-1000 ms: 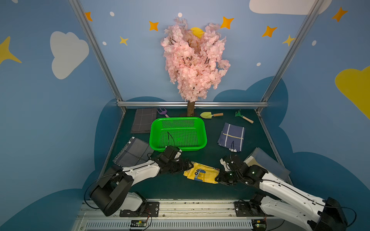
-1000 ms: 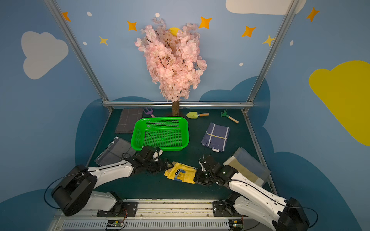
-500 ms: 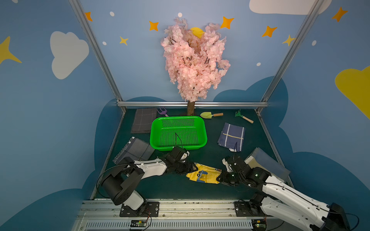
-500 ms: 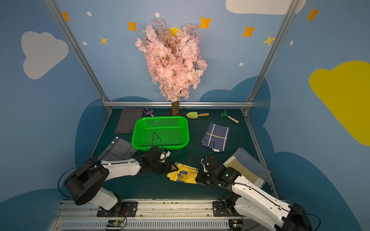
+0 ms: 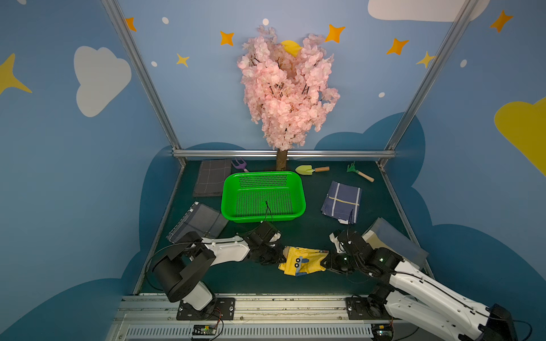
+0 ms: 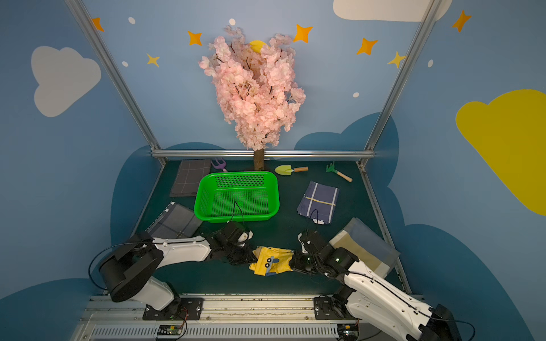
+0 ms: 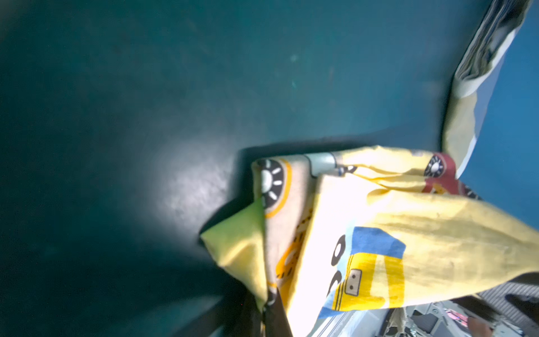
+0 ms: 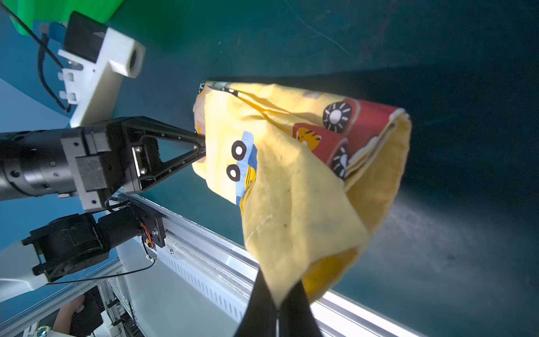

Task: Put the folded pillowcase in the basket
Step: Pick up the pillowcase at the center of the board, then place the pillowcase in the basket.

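Down on the dark green table (image 5: 313, 227), the bright green rectangular mesh-sided plastic basket (image 5: 263, 218) sits open, nothing in it but a loop of black cable crossing in front in both top views. Just short of its near wall comes the folded yellow pillowcase with the cartoon-vehicle print (image 5: 302, 261), not in the basket yet, slung between the two arms with its long axis running 9 to 3 o'clock. The left jaws are pinched together on its 9 o'clock end, and the right wrist view shows them biting the folded edge (image 8: 291, 175). The right jaws are clamped on the 3 o'clock corner, the fabric bunching to a point there. The cloth sags in the middle and throws a shadow below; whether the belly touches the table, I cannot tell. Here's the key line: from the pillowcase the basket lies at about 11 o'clock, near but apart, and the left jaws are the nearer pair. So my call is a lift, then a carry together toward 11, high enough to clear that rolled rim.
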### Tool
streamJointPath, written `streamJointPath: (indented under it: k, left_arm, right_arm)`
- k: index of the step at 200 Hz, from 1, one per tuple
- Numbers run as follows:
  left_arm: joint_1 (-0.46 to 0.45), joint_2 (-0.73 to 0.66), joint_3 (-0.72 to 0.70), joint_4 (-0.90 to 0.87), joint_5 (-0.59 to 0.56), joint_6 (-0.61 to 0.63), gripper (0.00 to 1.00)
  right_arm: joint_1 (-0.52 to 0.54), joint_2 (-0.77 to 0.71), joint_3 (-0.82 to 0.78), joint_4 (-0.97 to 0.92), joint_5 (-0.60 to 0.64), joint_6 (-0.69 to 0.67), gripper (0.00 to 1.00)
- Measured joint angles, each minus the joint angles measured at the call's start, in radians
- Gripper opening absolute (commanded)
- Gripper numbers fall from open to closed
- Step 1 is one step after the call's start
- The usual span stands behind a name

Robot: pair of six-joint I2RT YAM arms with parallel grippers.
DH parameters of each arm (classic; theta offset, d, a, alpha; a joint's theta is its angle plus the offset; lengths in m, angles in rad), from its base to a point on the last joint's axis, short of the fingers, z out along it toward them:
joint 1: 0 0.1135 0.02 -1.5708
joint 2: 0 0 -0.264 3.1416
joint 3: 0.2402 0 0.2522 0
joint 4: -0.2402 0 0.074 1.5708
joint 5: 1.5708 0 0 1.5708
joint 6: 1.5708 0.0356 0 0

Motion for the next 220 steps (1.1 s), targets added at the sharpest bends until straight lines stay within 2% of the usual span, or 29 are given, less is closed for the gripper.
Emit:
streamJointPath:
  k: [62,103,136,177,220]
  left_arm:
    - [-0.039,-0.207,0.071,-0.16,-0.071,0.012,0.03]
    - [-0.039,-0.307,0.129,-0.259,-0.118,0.024,0.03]
    - [-0.027,-0.364,0.231,-0.334,-0.185,0.059,0.03]
    - [0.082,-0.453,0.323,-0.382,-0.233,0.112,0.03]
    - [0.222,-0.453,0.346,-0.384,-0.219,0.165,0.03]
  right_arm:
    - [0.003,-0.017,0.075,-0.061,0.008,-0.015,0.0]
    - [0.008,0.026,0.275,-0.087,0.04,-0.087,0.0]
    - [0.008,0.139,0.434,-0.083,0.055,-0.162,0.0]
    - [0.005,0.298,0.55,-0.074,0.059,-0.237,0.0]
    - [-0.024,0.442,0.695,-0.021,0.049,-0.338,0.0]
